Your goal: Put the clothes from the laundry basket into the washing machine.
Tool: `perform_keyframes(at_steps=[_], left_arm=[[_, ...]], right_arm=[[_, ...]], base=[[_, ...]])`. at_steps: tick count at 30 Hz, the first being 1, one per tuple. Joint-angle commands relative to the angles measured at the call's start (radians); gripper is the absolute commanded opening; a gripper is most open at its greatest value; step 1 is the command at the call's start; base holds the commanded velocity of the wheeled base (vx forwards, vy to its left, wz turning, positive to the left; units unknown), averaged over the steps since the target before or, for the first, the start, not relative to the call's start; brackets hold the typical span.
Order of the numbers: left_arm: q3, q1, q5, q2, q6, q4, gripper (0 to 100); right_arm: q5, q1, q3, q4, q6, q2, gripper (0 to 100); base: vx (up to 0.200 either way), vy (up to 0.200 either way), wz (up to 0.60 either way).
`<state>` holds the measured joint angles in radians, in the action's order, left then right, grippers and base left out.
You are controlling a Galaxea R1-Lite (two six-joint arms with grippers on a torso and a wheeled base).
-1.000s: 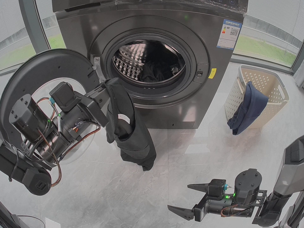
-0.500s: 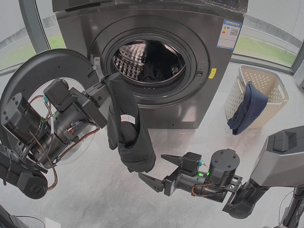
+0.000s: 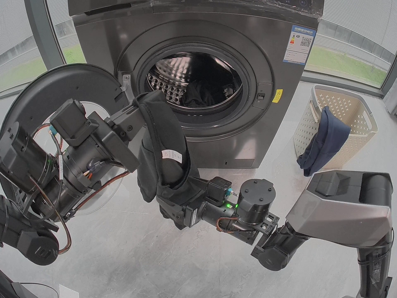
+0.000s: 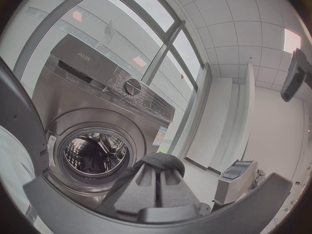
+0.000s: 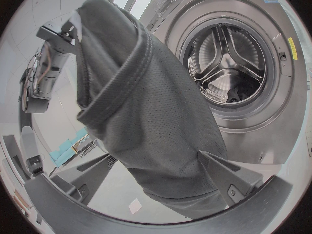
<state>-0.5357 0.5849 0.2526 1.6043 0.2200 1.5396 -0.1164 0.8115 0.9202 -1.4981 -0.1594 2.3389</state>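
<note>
Black mesh garment (image 3: 165,154), limp and likely light, hung from the clenched left gripper (image 3: 138,108); the right gripper (image 5: 161,173) gaped around its graspable lower end.

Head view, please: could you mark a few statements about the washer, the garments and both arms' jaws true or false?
1. The door stands open. True.
2. The left jaws are shut on the black garment. True.
3. The drum is empty. False: dark clothing lies inside.
4. The blue garment lies on the floor. False: it hangs over the rim of the basket.
5. The right jaws are shut, clear of the black garment. False: they are open, with its lower end between them.
</note>
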Motion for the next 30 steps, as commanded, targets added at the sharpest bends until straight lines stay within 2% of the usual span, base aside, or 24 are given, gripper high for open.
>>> perform_keyframes(at_steps=[1, 5, 13, 22, 30], left_arm=[[0.005, 0.013, 0.002, -0.01, 0.001, 0.001, 0], [0.005, 0.012, 0.002, -0.01, 0.001, 0.001, 0], [0.007, 0.001, 0.002, 0.002, 0.001, 0.001, 0], [0.007, 0.0, 0.001, 0.005, 0.004, 0.001, 0], [0.003, 0.0, 0.001, 0.0, 0.005, 0.001, 0]], right_arm=[[0.0, -0.04, 0.095, 0.012, 0.009, 0.08, 100], [-0.002, -0.058, 0.089, 0.004, 0.012, 0.077, 100], [-0.008, -0.049, -0.136, -0.008, 0.015, -0.082, 100], [-0.026, -0.075, -0.316, -0.008, 0.015, -0.193, 100], [-0.037, -0.135, -0.307, -0.007, 0.018, -0.182, 100]], base=[[0.0, 0.0, 0.0], [0.0, 0.0, 0.0], [0.0, 0.0, 0.0], [0.0, 0.0, 0.0], [0.0, 0.0, 0.0]])
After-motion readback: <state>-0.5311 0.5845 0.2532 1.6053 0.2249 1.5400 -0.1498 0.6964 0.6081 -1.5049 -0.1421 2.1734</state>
